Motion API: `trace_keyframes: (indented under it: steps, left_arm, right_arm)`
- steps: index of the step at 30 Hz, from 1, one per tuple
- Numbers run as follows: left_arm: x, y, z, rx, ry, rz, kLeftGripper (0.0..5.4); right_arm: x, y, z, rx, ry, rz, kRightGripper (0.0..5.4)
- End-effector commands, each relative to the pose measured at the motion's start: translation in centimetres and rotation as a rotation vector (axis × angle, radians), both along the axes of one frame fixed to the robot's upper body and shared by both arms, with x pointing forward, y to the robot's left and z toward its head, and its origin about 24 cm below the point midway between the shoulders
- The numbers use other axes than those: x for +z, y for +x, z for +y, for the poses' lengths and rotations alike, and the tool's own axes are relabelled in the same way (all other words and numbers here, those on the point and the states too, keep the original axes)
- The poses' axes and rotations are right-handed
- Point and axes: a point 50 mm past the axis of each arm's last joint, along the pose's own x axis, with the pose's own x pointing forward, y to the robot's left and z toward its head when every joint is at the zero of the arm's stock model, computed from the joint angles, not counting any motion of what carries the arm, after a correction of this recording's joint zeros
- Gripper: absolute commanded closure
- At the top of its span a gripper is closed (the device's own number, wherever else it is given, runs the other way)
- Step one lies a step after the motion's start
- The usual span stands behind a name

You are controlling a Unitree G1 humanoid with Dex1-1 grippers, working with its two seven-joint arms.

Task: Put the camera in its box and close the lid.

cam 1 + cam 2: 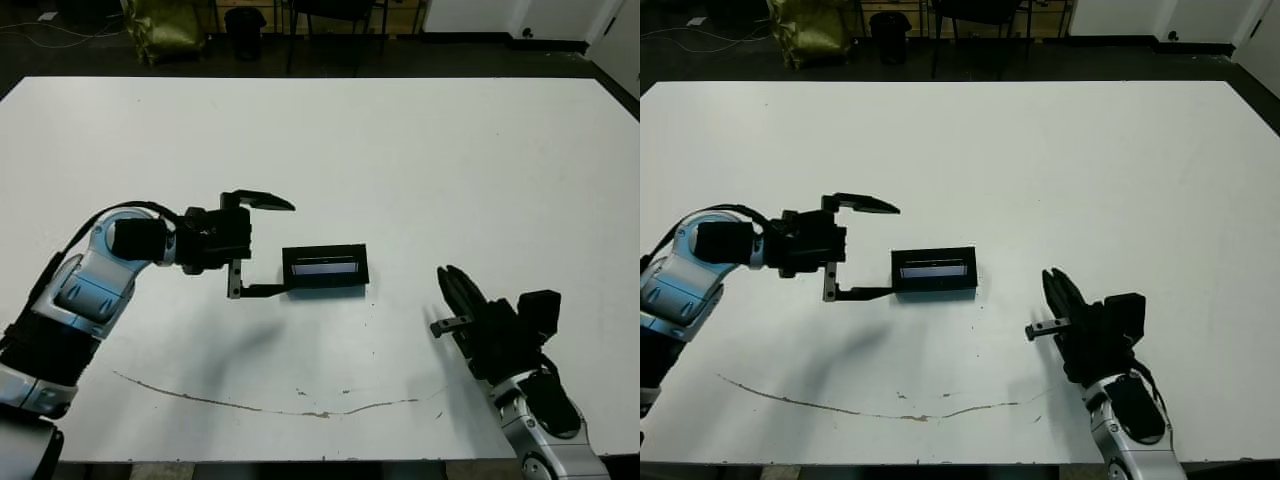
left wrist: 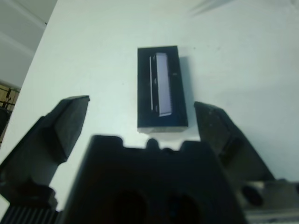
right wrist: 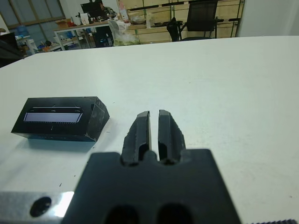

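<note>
Head views first: the lid (image 1: 326, 267) sits flat on the box, black with its greyish strip facing up, about mid-table (image 1: 400, 140) and nearer the front edge; the box walls are hidden under it from here, and the camera cannot be seen; the left gripper (image 1: 262, 245) lies level just to the left of the lid, fingers spread wide, one fingertip (image 1: 268, 291) reaching the lid's near left corner, the other (image 1: 262, 200) well clear toward the far side, and nothing in its grasp; the right gripper (image 1: 452, 288) rests low at the front right, well apart from the lid, fingers pressed together and empty; a thin brown mark (image 1: 250, 404) runs across the table near the front edge.

Left wrist view: the lid (image 2: 161, 88) lies lengthwise ahead, strip up, between the lines of the two spread fingers (image 2: 60, 133); neither finger grips it.

Right wrist view: the two fingers (image 3: 140, 135) stand side by side with only a slit between them, holding nothing; the closed box (image 3: 96, 122) sits off to one side with the lid (image 3: 53, 115) on top, apart from the gripper; desks and a chair (image 3: 198, 16) show beyond the table.
</note>
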Motion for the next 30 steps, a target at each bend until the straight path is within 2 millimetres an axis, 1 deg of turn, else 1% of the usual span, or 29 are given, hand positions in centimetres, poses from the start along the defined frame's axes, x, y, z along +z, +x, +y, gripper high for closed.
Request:
trace_keyframes:
  steps: [1, 7, 14, 26, 30]
  left_arm:
    - [-0.8, 0.2, 0.4, 0.013, 0.019, 0.023, 0.03]
    - [-1.7, 0.2, 0.8, 0.015, 0.029, 0.037, 0.03]
    - [-2.1, 0.1, 0.8, 0.011, 0.028, 0.06, 0.03]
    - [-2.8, -0.5, 0.0, -0.044, 0.023, 0.076, 0.03]
    - [-3.3, -0.6, -0.1, -0.041, 0.035, 0.074, 0.03]
  right_arm:
    - [-0.5, -0.1, -0.5, -0.006, -0.008, 0.032, 5.4]
    - [-0.6, -0.1, -0.5, -0.002, -0.014, 0.032, 5.4]
    - [-0.6, -0.2, -0.4, -0.01, -0.007, 0.038, 5.4]
    - [-1.1, -0.1, -0.5, 0.003, 0.002, 0.017, 5.4]
    - [-0.8, -0.3, -0.4, -0.011, -0.005, 0.034, 5.4]
